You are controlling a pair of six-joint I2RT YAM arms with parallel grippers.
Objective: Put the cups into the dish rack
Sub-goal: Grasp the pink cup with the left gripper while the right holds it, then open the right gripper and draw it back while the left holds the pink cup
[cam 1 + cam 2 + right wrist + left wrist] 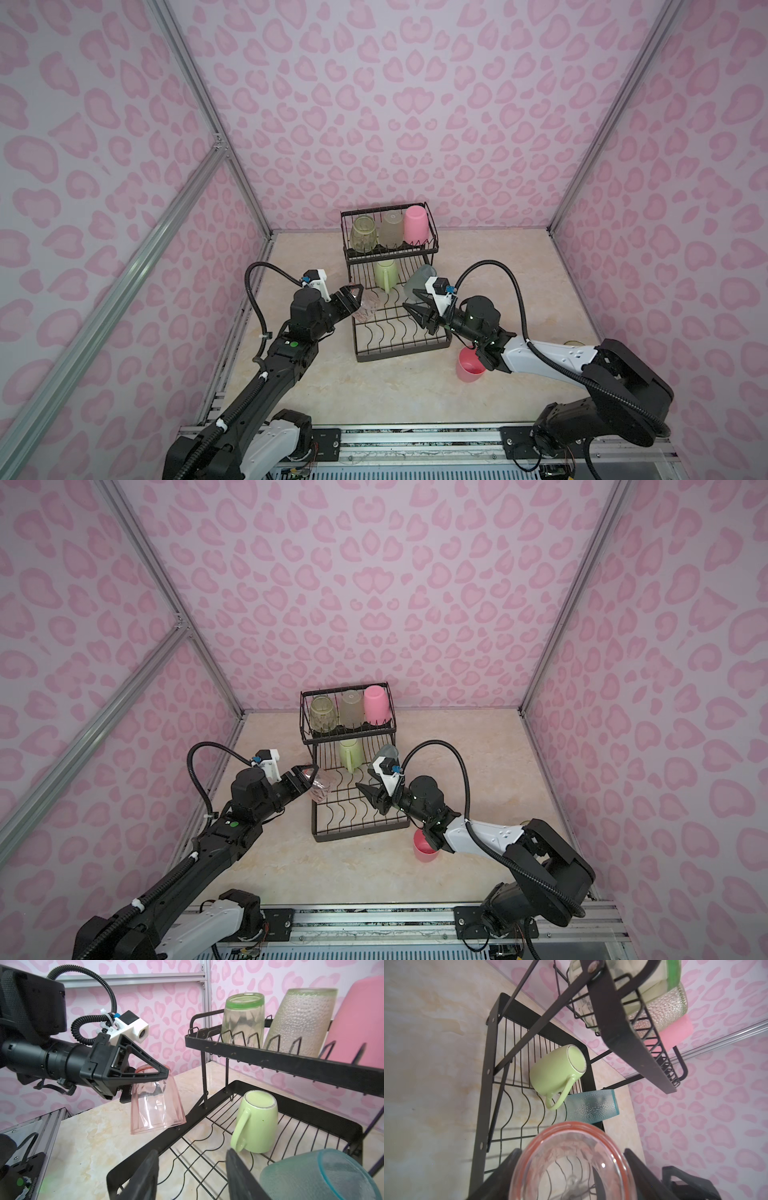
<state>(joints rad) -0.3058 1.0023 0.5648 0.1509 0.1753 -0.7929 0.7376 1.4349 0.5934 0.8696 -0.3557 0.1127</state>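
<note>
- In both top views we see a black wire rack at the middle of a pale desk. The left gripper is clamped on a clear pink-orange cup and holds it at the left edge of the lower tray. The right gripper hovers over the tray's right half, beside a teal cup that lies tilted there.
- Also in the top views, the upper basket holds a yellow-green cup, a frosted grey cup and a pink cup, all upside down. A green mug sits upside down on the tray below. A second pink cup stands upright on the desk, partly under the right arm and not yet loaded.
- In the left wrist view, the held cup fills the foreground between the gripper's fingers. Free wavy wires lie beyond it, with the mug and the teal cup farther on.
- In the right wrist view, the right gripper's jaws stand apart with nothing between them. The held cup hangs mouth down and tilted, just above the tray's rim and not yet inside.
- We judge this to be the placing step. The next move calls for carrying the cup inward over the rim, lowering it onto the free wires and letting go. The slanted strut, the basket overhead, the mug and the right gripper crowd that path.
</note>
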